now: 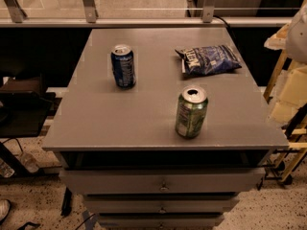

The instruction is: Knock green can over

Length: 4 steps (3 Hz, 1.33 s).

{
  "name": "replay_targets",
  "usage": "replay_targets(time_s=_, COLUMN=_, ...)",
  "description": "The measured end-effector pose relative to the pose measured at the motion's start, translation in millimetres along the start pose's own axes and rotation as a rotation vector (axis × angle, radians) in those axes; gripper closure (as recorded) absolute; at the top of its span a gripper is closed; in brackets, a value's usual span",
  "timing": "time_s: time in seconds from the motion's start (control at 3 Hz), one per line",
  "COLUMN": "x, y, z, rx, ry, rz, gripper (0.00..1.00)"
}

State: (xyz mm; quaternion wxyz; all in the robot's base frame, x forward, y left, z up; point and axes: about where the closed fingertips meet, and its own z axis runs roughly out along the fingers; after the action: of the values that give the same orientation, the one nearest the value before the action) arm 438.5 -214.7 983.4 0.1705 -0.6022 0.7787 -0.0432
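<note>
The green can (pixel 191 112) stands upright near the front right of the grey cabinet top (pixel 120 123). It has a mottled green-and-white label and a silver top with the opening showing. My gripper is partly in view at the right edge of the camera view, but nothing of mine is near the can.
A dark blue can (pixel 123 65) stands upright at the back left. A blue chip bag (pixel 209 59) lies at the back right. Drawers (pixel 163 181) sit below the top's front edge. My pale gripper and wooden frames (pixel 288 95) are at the right.
</note>
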Motion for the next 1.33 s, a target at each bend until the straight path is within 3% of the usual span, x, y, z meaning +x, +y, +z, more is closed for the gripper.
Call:
replay_targets(time_s=0.33, x=0.0, y=0.0, z=0.0, rx=0.000, ry=0.000, rz=0.000, gripper=0.00)
replay_targets(time_s=0.67, x=-1.6, y=4.6, z=7.8, rx=-0.028, ry=-0.085, rz=0.033, gripper=0.00)
replay_targets(time_s=1.0, x=6.4, y=16.6, z=60.3, rx=-0.087, ry=-0.268, rz=0.095, gripper=0.00)
replay_targets(time_s=1.33, x=-7.7, y=19.6, z=101.1, rx=-0.080, ry=-0.485, rz=0.140, gripper=0.00)
